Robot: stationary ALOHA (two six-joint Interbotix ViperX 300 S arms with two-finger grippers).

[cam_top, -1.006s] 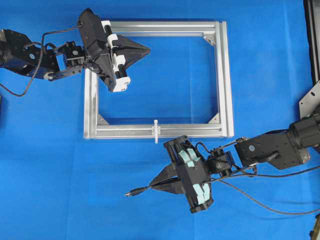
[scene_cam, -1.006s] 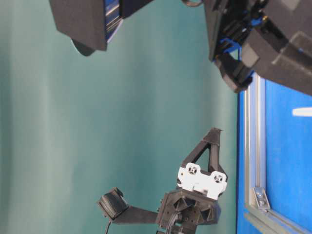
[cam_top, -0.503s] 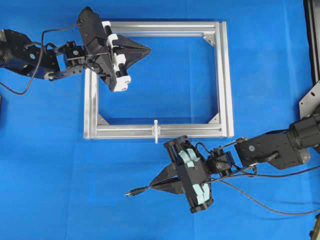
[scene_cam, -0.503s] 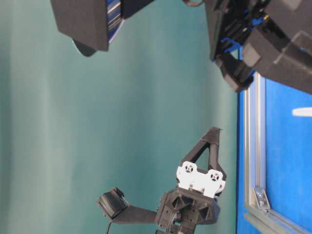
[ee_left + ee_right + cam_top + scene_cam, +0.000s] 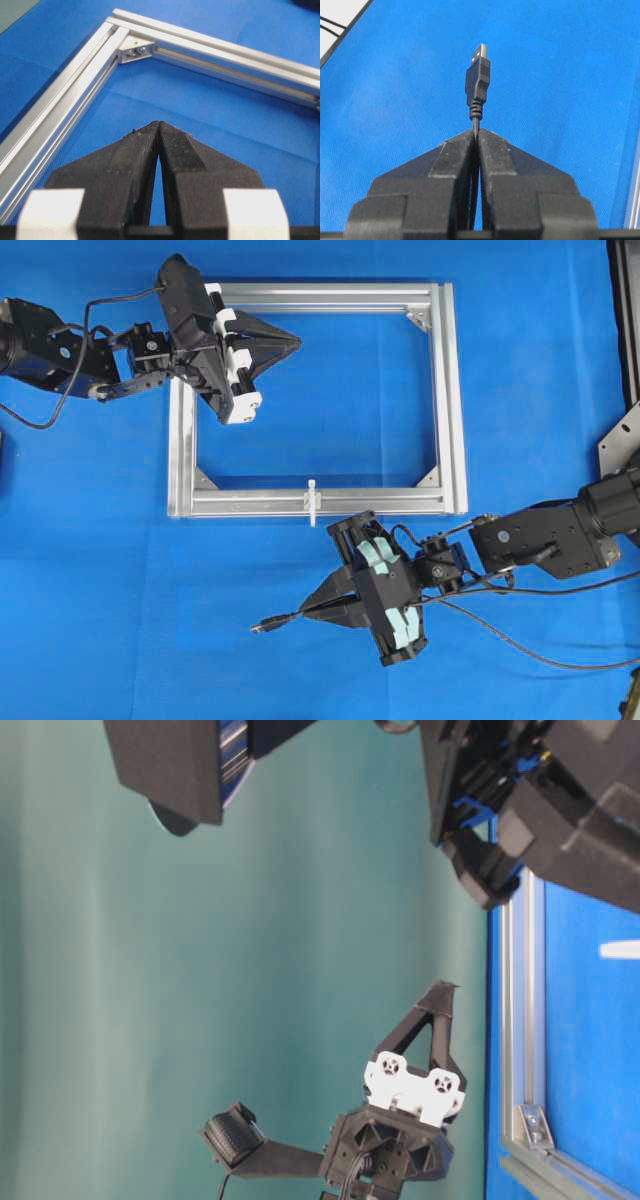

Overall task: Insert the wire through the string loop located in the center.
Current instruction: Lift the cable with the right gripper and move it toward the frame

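While the plug end is already gripped, threading has not begun. My right hand, lower centre of the overhead view, is clamped shut on the wire just behind its plug; the right wrist view shows the cable pinched between the closed fingers with the plug standing clear ahead of the tips. Overhead, the plug points toward the left edge of the frame and slightly down, so the free end's long axis runs roughly left-right. The rest of the wire trails off toward the lower right over the blue worktop.

Above and a little right of the plug, apart from it, stands the string loop, a small white tie crossing the near bar of the aluminium frame at mid-length. Nothing passes through it.

Farthest off, at the upper left, my left hand hovers over the frame's far-left corner, fingers pressed together on nothing, as its wrist view confirms.

Judgement: grasp done; remaining are swinging the plug round to face the loop, lining up its axis with the opening, pushing through, and probably a pull from the far side.
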